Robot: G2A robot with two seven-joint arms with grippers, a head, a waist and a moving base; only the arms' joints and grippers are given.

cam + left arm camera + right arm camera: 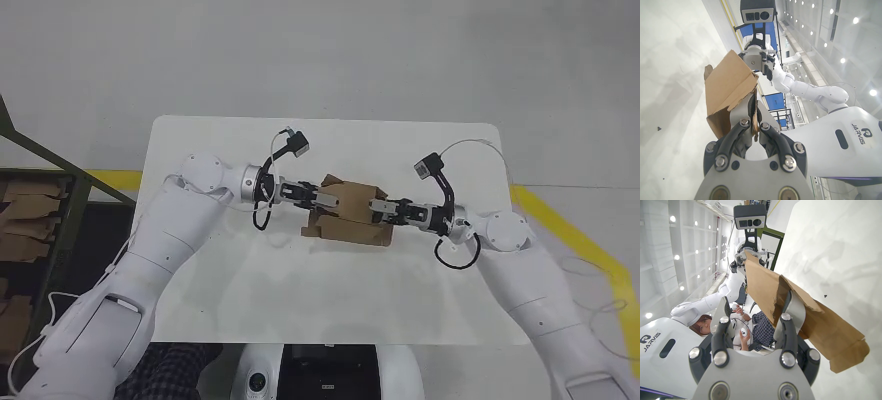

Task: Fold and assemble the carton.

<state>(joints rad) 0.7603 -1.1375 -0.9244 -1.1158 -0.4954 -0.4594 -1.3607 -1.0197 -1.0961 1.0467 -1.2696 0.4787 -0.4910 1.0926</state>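
Pinching a ragged flap edge of the carton (728,81) between fingers pressed together, the left tool (754,108) holds one end. The right tool (757,295) is at the opposite end with its fingers spread wide, one tucked inside the open end under a flap and the other free outside. The brown, partly folded carton sits over the middle of the white table (250,290). Its long axis runs side to side, from one tool to the other. It is held clear of the table.
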